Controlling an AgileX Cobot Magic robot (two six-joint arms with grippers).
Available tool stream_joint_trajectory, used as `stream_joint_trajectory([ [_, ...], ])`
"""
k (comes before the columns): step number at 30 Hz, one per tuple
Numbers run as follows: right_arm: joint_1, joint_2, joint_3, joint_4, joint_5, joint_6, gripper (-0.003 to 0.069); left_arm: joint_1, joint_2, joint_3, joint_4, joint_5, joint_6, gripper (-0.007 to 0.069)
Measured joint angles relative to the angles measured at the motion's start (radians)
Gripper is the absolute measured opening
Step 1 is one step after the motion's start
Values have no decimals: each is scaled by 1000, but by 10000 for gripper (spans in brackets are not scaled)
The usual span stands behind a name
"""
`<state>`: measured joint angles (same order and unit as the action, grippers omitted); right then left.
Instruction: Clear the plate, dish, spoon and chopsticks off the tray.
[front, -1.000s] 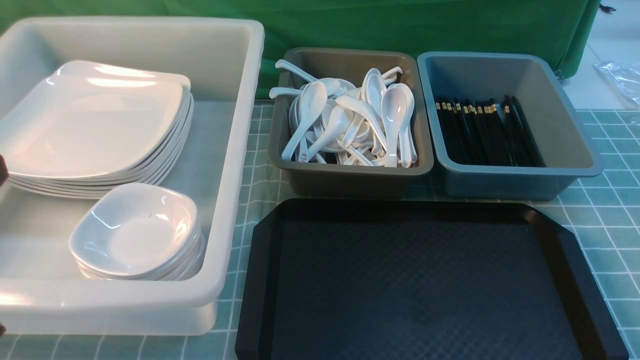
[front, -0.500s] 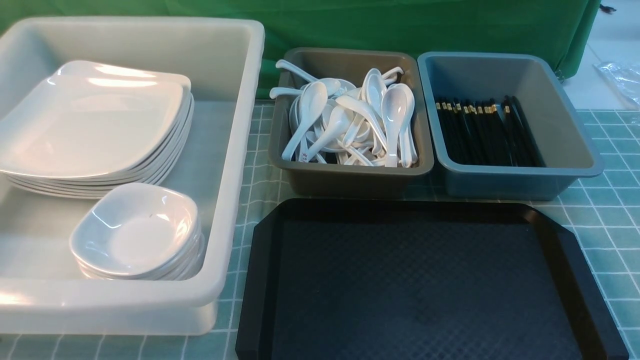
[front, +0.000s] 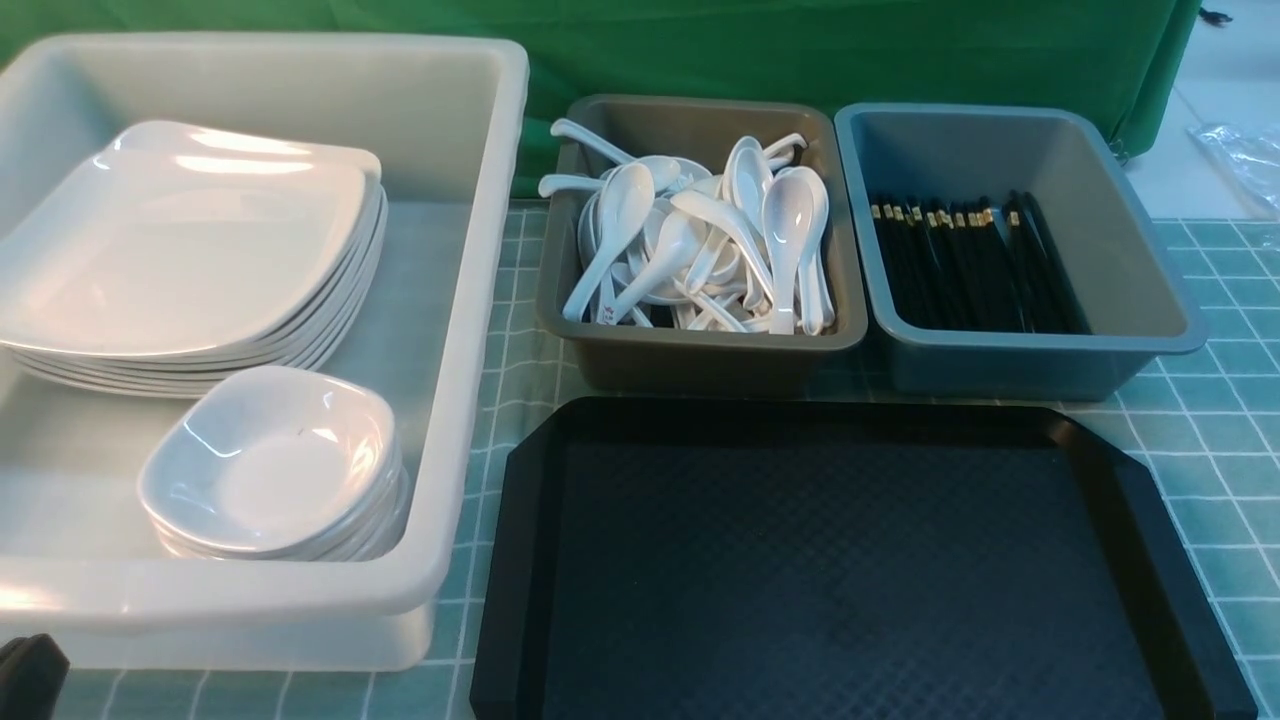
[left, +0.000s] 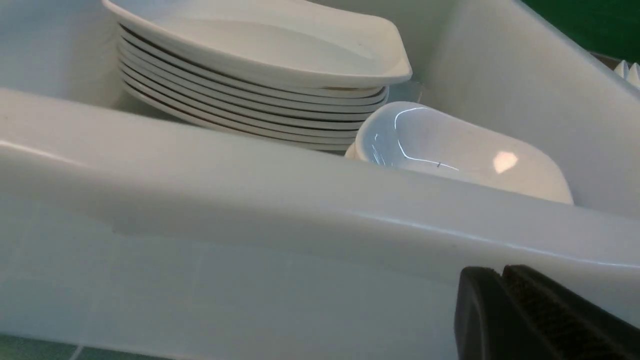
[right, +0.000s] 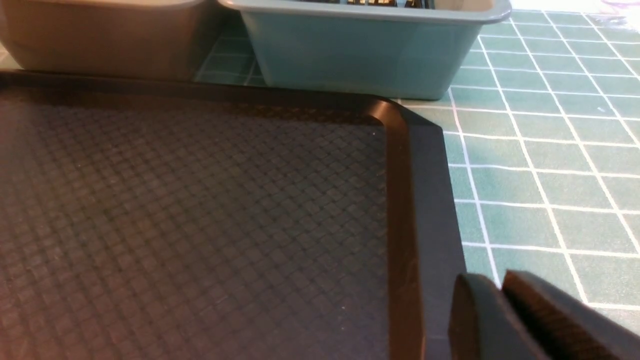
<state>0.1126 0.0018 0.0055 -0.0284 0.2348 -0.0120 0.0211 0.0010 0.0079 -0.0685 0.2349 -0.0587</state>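
Tray (front: 860, 560) bare, lower centre-right of front view. Plate (front: 185, 250) tops stack, dish (front: 275, 465) tops stack just below it, both in white tub (front: 470, 330) at left. Spoons (front: 700, 250), chopsticks (front: 975, 265) in grey tubs, upper frame. Left gripper (left: 502, 280) closed, empty, just outside tub's near wall. Right gripper (right: 500, 290) nearly closed, empty, over tray's right rim. Nothing left to lift, I judge.

glossy plate (front: 180, 250), diamond-textured plastic tray (front: 850, 570)
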Motion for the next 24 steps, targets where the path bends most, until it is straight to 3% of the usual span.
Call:
stream_joint_trajectory([
  [24,0,0,0,0,0,1,136,0,0,0,8,-1,2,17],
])
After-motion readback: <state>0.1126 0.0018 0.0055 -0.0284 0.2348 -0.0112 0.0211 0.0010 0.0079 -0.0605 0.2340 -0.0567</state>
